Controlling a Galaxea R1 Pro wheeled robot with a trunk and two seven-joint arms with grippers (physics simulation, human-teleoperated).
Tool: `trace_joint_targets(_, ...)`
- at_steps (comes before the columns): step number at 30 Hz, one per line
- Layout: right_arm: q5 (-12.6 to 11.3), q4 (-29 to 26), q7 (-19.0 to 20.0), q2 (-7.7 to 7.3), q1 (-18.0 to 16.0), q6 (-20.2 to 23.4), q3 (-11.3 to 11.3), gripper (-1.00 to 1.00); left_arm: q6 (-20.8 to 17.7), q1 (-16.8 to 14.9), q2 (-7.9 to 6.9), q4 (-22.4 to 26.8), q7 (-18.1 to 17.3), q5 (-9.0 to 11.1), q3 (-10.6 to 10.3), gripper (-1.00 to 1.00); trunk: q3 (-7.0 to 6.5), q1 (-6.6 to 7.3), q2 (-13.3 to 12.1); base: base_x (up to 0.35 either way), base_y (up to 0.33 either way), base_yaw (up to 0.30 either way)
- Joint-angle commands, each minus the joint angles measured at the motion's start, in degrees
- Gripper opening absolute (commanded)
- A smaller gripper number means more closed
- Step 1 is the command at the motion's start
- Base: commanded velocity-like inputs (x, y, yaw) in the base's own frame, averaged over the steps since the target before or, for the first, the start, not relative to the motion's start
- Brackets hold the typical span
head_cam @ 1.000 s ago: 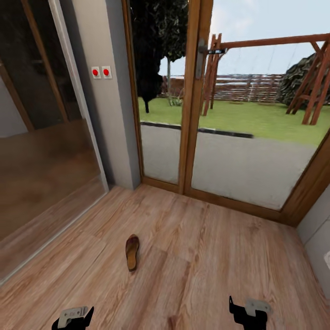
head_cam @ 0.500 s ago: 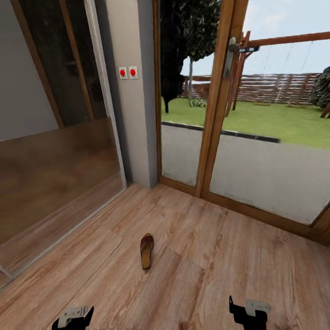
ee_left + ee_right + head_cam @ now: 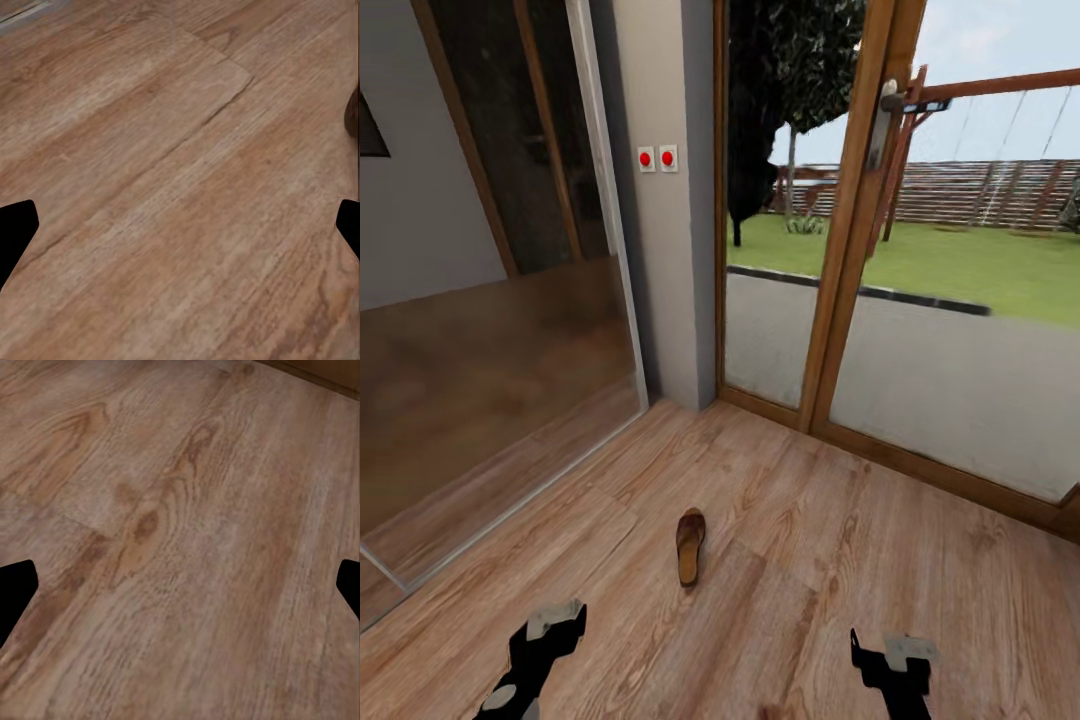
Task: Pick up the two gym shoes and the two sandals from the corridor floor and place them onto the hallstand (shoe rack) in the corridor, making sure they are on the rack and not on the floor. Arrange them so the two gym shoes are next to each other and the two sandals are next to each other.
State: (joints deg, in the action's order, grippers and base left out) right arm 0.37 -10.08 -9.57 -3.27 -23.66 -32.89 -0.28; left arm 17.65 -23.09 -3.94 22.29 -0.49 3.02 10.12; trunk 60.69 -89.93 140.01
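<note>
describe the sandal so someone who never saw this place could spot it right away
Start at the wood-framed glass door that looks out on the garden, then drop to the wood floor in front of it. The sandal lies there alone, ahead of and between the two grippers, left and right. It is small, flat and dark brown with a tan footbed, the sole loose object on the planks.

A home's entrance corridor is showing here: a wood-plank floor [image 3: 830,560] is running up to a wood-framed glass door [image 3: 860,230] that is looking out on a lawn [image 3: 960,265] with a swing frame, and a lone sandal [image 3: 689,546] is lying on the planks.
</note>
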Motion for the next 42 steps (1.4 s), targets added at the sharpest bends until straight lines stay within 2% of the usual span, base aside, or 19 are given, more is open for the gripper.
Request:
trace_joint_targets(1, 0.6, -1.1, -0.1, -0.01, 0.0, 0.0, 0.1, 1.00, -0.8, -0.8, 0.14, -0.1, 0.2, 0.1, 0.0, 1.00, 0.05, 0.01, 0.0, 0.000, 0.000, 0.004)
trace_joint_targets(3, 1.5, -3.6, -0.1, -0.03, 0.0, 0.4, 0.2, 1.00, -2.7, -2.3, 0.36, -0.1, 0.5, -0.2, 0.0, 1.00, 0.05, 0.01, 0.0, 0.000, 0.000, 0.003)
trace_joint_targets(4, 3.3, -10.4, -0.1, -0.05, -0.1, 4.4, 0.3, 1.00, -6.6, -4.9, 0.64, -0.1, 0.9, -0.5, 0.0, 1.00, 0.05, 0.01, 0.0, 0.000, 0.000, 0.000)
trace_joint_targets(9, 3.8, -16.8, 0.0, -0.06, 0.0, 12.4, 0.3, 1.00, -8.1, -5.9, 0.76, -0.1, 1.0, -0.7, 0.0, 1.00, 0.05, 0.01, 0.0, 0.000, 0.000, 0.000)
trace_joint_targets(11, 3.9, -20.1, 0.1, -0.06, 0.0, 16.9, 0.4, 1.00, -8.4, -6.2, 0.74, 0.0, 1.0, -0.8, 0.0, 1.00, 0.05, 0.01, 0.0, 0.000, 0.000, 0.000)
trace_joint_targets(12, 4.0, -22.9, 0.1, 0.01, 0.0, 21.0, 0.5, 1.00, -8.5, -6.2, 0.67, 0.0, 1.0, -0.9, -0.1, 1.00, 0.05, 0.01, 0.0, 0.000, 0.000, 0.000)
trace_joint_targets(15, 4.0, -24.1, 0.1, 0.07, 0.0, 22.8, 0.6, 1.00, -8.6, -6.2, 0.61, 0.2, 1.0, -1.0, -0.2, 1.00, 0.05, 0.01, 0.0, 0.000, 0.000, 0.000)
trace_joint_targets(25, 4.1, -24.6, 0.9, 0.08, 0.0, 23.9, 0.6, 1.00, -8.6, -5.9, 0.58, 0.6, 0.9, -1.1, -0.3, 1.00, 0.05, 0.01, 0.0, 0.003, -0.001, 0.000)
trace_joint_targets(35, 4.1, -24.7, 6.6, -0.06, 0.0, 24.0, 0.5, 1.00, -8.6, -5.6, 0.54, 0.5, 0.9, -1.1, -0.4, 1.00, 0.05, 0.01, 0.0, 0.231, -0.116, 0.000)
trace_joint_targets(42, 4.1, -24.8, 6.8, -0.06, 0.0, 24.0, 0.5, 1.00, -8.6, -5.6, 0.53, 0.4, 0.9, -1.1, -1.0, 1.00, 0.05, 0.01, 0.0, 0.245, -0.180, 0.000)
